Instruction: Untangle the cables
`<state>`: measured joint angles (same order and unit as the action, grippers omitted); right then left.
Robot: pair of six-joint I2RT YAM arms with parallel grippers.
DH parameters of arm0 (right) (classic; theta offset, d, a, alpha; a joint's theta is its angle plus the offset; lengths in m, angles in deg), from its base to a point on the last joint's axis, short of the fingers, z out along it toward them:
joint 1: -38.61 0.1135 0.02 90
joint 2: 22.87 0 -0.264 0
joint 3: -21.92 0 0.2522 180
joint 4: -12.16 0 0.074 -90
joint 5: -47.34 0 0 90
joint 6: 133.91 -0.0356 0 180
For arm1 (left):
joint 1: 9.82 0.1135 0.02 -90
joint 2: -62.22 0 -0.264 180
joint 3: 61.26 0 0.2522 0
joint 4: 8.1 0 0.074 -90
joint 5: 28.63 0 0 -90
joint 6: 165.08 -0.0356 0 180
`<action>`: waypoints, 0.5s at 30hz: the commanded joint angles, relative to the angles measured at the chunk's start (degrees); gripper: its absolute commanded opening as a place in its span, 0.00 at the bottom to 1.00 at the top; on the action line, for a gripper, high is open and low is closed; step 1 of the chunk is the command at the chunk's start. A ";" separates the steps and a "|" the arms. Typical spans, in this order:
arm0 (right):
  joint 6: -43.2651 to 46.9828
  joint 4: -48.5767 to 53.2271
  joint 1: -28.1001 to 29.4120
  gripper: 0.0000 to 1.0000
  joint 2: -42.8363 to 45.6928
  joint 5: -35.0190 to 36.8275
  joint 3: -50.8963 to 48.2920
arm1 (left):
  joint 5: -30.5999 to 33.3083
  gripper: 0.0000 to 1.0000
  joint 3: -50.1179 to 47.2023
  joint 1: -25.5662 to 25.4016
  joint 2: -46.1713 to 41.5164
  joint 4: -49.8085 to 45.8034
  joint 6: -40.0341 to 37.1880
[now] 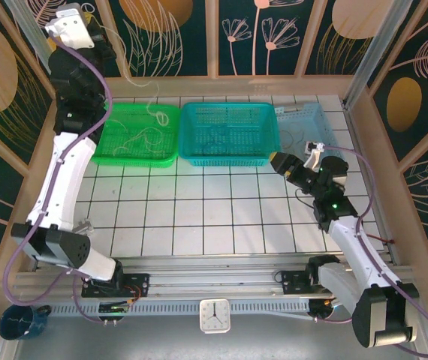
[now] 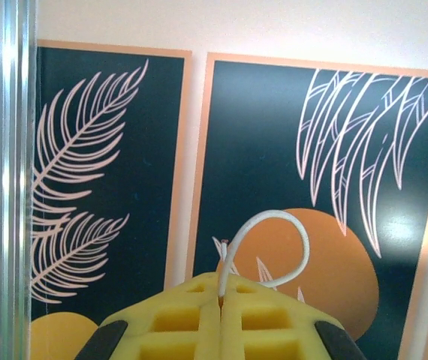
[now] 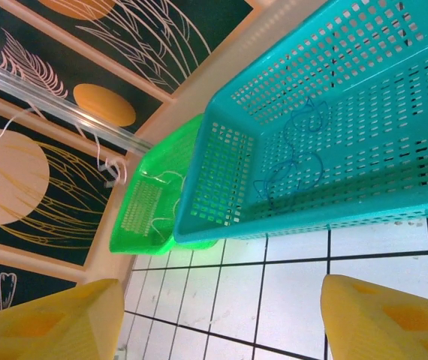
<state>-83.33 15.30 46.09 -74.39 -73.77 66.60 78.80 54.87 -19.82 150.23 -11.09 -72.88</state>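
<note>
My left gripper (image 1: 86, 16) is raised high at the back left, above the green basket (image 1: 120, 156). Its yellow fingers (image 2: 199, 315) are shut on a cream-white cable (image 2: 274, 218) that curls in a loop just past the tips. From there the cable hangs down towards the green basket, its lower end (image 1: 154, 109) dangling over the basket's far rim. More cream-white cables (image 1: 142, 137) lie inside that basket. A thin blue cable (image 3: 296, 161) lies in the teal basket (image 3: 221, 202). My right gripper (image 1: 276, 160) hovers low over the tiles beside the teal basket's right corner, open and empty.
A light blue basket (image 1: 310, 118) stands at the back right, behind my right arm. The teal basket (image 1: 229, 159) sits between it and the green one. An aluminium post (image 2: 10, 180) rises close by my left gripper. White tiles (image 1: 199, 210) stretch in front of the baskets.
</note>
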 commanded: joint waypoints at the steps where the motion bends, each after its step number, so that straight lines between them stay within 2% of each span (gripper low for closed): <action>1: 1.82 2.23 -1.24 0.70 1.32 0.27 2.37 | 1.29 0.00 4.03 0.68 2.21 0.05 -2.08; 5: 2.16 3.35 -2.76 0.70 2.05 -0.26 3.00 | 2.07 0.00 5.29 1.27 5.09 -0.57 -3.40; 8: 2.25 3.62 -3.17 0.71 2.39 -0.61 3.35 | 2.39 0.00 2.68 2.14 5.81 -0.19 -3.41; 15: 2.42 4.01 -3.36 0.71 3.00 -1.14 3.38 | 1.03 0.00 -17.31 5.06 2.11 7.15 1.06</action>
<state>-81.89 18.93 43.18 -72.62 -74.03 68.37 79.89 43.00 -15.64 154.09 -7.84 -73.86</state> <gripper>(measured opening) 0.708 0.043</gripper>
